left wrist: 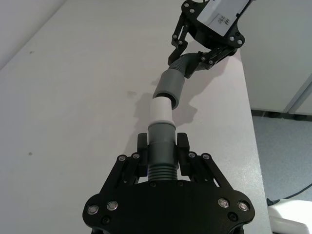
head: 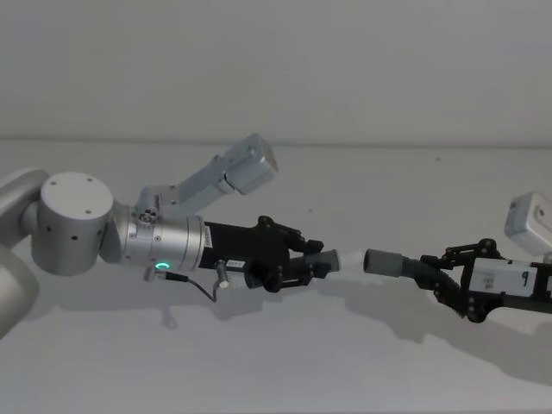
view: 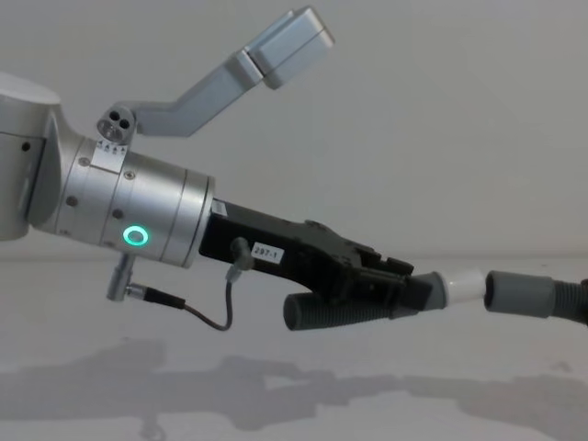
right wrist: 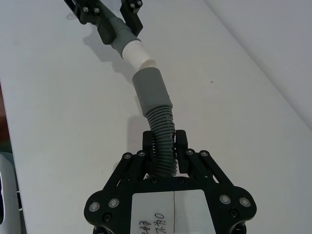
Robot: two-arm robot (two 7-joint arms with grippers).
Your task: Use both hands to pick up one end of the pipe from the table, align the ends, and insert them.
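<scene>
Both pipe pieces are held above the white table (head: 285,362). My left gripper (head: 306,263) (left wrist: 162,146) (view: 386,285) is shut on the short dark tube (left wrist: 162,151) (view: 340,310), whose white tip (head: 349,259) (view: 462,285) points right. My right gripper (head: 440,276) (right wrist: 165,144) is shut on the ribbed hose (right wrist: 163,129), with its smooth grey cuff (head: 388,262) (right wrist: 151,90) pointing left. The white tip sits right at the cuff's mouth and roughly in line with it. I cannot tell whether they touch.
The white box-like object (head: 528,220) at the right is the right arm's wrist camera. The table's front edge drops to the floor. The left arm's silver wrist (head: 164,241) with its green ring light reaches in from the left.
</scene>
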